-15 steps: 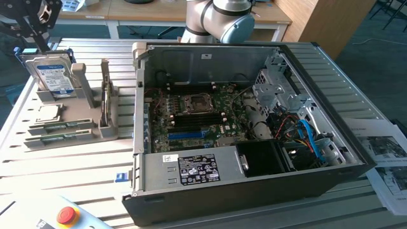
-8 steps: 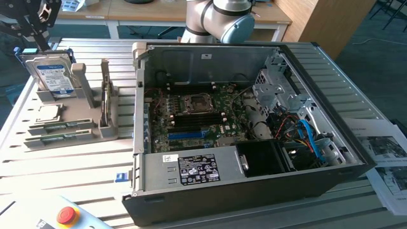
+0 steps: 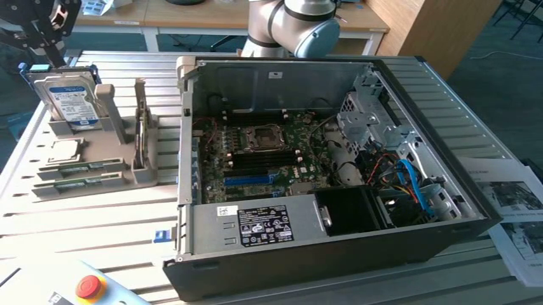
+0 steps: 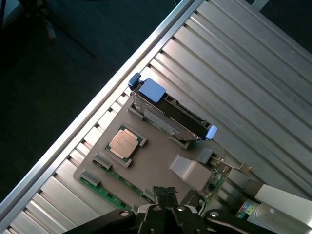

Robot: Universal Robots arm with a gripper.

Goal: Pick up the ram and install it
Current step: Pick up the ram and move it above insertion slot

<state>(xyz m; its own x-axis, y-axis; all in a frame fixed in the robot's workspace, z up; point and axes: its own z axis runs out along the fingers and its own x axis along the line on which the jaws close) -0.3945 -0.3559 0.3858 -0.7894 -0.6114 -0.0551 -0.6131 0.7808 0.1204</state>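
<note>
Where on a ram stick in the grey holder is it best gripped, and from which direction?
Grip the ram stick probably mid-length along its exposed top edge, coming straight down and pinching across its flat faces. It stands on its long edge in a slot of the grey holder, whose blocks hold its ends, leaving only that upper edge free.

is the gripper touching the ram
Apart. The exterior view shows the gripper high up by the hard drive, with the ram lying low in its holder, well clear of it.

Dark blue floor, wooden desks behind
</note>
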